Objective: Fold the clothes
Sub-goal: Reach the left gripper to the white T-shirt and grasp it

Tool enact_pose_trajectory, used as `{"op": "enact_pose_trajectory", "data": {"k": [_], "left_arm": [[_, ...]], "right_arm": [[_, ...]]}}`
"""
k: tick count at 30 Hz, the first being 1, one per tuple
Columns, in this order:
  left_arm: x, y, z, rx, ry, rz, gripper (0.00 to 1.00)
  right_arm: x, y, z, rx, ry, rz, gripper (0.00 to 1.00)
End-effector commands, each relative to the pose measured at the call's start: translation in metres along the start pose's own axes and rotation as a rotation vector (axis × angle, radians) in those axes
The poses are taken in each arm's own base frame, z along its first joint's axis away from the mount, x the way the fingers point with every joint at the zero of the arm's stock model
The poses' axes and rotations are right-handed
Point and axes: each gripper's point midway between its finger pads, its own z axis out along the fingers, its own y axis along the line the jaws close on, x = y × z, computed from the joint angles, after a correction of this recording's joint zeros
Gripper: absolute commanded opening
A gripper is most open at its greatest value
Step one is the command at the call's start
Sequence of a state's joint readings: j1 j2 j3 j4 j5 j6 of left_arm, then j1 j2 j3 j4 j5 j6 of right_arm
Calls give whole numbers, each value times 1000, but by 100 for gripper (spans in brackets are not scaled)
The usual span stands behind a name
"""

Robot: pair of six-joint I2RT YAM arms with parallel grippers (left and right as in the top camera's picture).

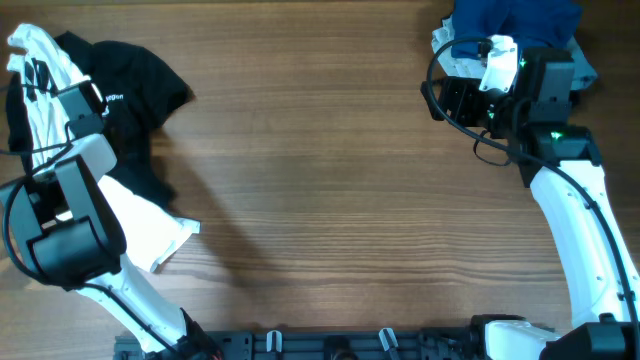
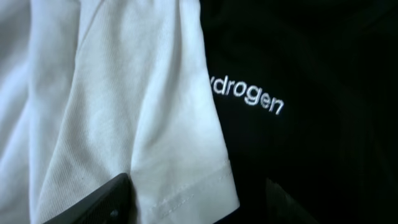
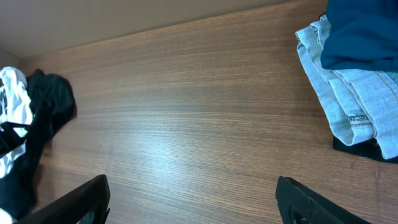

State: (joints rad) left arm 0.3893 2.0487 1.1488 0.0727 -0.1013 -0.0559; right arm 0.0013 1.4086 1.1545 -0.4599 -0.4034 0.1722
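At the left edge of the tabletop (image 1: 320, 180), seen from overhead, the white T-shirt (image 1: 40, 45) is bunched partly over a black shirt (image 1: 150, 80), and the left gripper (image 1: 88, 105) is held above both. The right gripper (image 1: 452, 100) is positioned beside the folded blue and grey garments (image 1: 510, 20). In the left wrist view, the T-shirt's sleeve is seen lying unpinched between fingers (image 2: 93, 208) set apart. In the right wrist view, fingers (image 3: 87, 199) are spread wide over bare wood, with nothing held.
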Motion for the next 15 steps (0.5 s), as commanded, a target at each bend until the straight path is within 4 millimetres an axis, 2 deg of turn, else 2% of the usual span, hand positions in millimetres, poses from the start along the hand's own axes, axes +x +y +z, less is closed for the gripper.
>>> {"op": "enact_pose_trajectory", "data": {"k": [1, 3, 5, 8, 13, 15], "left_arm": [[2, 3, 7, -16, 5, 14, 68], [0, 3, 7, -15, -2, 13, 66], [-1, 3, 7, -14, -6, 13, 58], [-2, 3, 7, -14, -9, 13, 40], [-2, 3, 7, -14, -9, 13, 33], [-3, 3, 7, -15, -12, 12, 27]], "right_arm": [[-8, 4, 0, -4, -14, 2, 86], [-8, 4, 0, -4, -14, 3, 86], [-8, 4, 0, -4, -15, 3, 86], [-8, 4, 0, -4, -14, 3, 86], [-9, 4, 0, -5, -20, 1, 86], [-9, 4, 0, -5, -21, 0, 86]]}}
